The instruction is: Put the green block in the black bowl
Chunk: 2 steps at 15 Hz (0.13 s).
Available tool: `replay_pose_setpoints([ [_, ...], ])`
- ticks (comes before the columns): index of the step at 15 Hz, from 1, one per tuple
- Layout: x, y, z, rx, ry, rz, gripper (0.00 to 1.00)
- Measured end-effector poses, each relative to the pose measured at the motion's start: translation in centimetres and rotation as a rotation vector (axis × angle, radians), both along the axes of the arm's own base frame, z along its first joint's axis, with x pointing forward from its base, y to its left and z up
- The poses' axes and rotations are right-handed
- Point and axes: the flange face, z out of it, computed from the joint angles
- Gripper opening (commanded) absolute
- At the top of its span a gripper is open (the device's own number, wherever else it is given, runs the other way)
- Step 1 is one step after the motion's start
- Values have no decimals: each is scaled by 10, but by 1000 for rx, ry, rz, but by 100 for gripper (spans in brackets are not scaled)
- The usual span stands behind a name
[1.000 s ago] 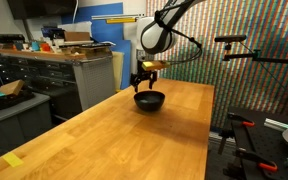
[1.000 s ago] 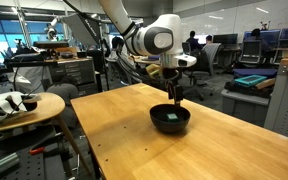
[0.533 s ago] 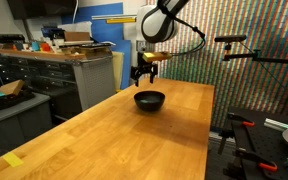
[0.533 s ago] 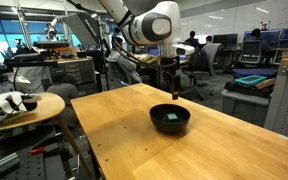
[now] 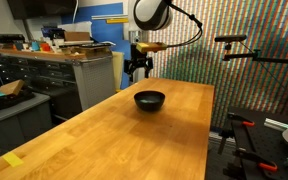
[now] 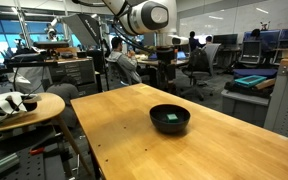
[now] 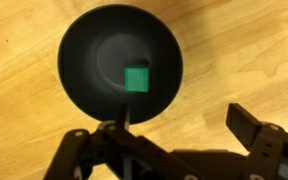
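The green block point(image 7: 136, 79) lies inside the black bowl point(image 7: 89, 45), near its middle. It also shows as a green patch in an exterior view point(image 6: 170, 117). The bowl stands on the wooden table in both exterior views point(image 5: 149, 99) point(image 6: 169, 110). My gripper point(image 7: 179, 120) is open and empty, well above the bowl and apart from it. It hangs above and behind the bowl in both exterior views point(image 5: 137, 68) point(image 6: 165, 72).
The wooden table point(image 5: 134, 135) point(image 6: 134, 140) stretches toward the front. A round side table with white objects point(image 6: 19, 103) stands beside it. Cabinets and a bench with clutter point(image 5: 54, 60) are behind. A camera on a stand point(image 5: 234, 50) is off the table's far side.
My gripper has risen and moved sideways from just above the bowl to well above it. The green block stays in the bowl.
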Motion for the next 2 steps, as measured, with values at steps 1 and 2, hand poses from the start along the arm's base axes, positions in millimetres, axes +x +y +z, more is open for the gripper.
replay_pose_setpoints([
  [1,-1,-1,-3,0,5,-1,100],
  [2,-2,-3,-5,-1,9,-4,100],
])
